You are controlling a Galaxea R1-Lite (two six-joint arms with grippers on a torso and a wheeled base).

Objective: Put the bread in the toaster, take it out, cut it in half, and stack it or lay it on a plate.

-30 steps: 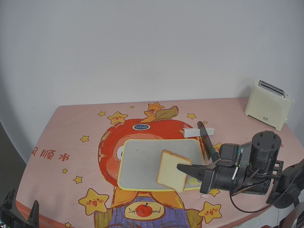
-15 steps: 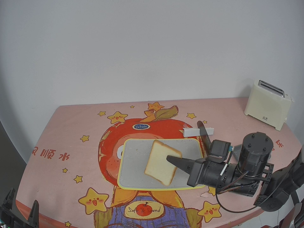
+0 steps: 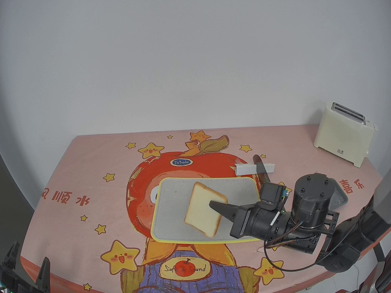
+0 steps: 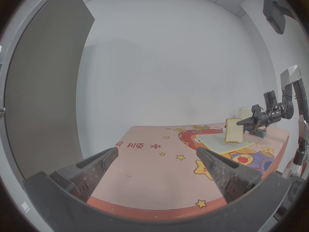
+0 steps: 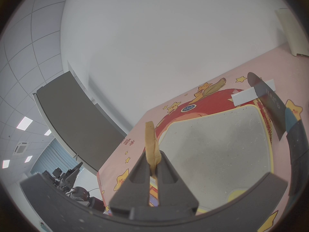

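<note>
Right jaws are clamped on a slice of bread [image 3: 202,209], which is gripped at its right-hand edge and held standing, slightly tilted, over the cutting board [image 3: 175,220]. Whether the slice's lower edge is touching the board cannot be told. In the right wrist view the slice is seen edge-on, with its crust pinched between the two dark jaws and its top raised above them.

A grey surface with a yellow rim is shown by the board, which is laid near the middle of the pink tabletop [image 3: 102,159], over a printed cartoon apple. A knife [image 3: 261,168] is laid just beyond the board's far right corner, its blade propped across a small white block [image 3: 245,169]. In the head view its handle end is hidden behind the right arm [image 3: 309,212]. A cream toaster [image 3: 344,134] is stood at the far right corner of the tabletop, slots upward, well apart from the board and the bread.

Left jaws are spread wide and released, and are held low at the near left edge of the tabletop, well apart from the board.
</note>
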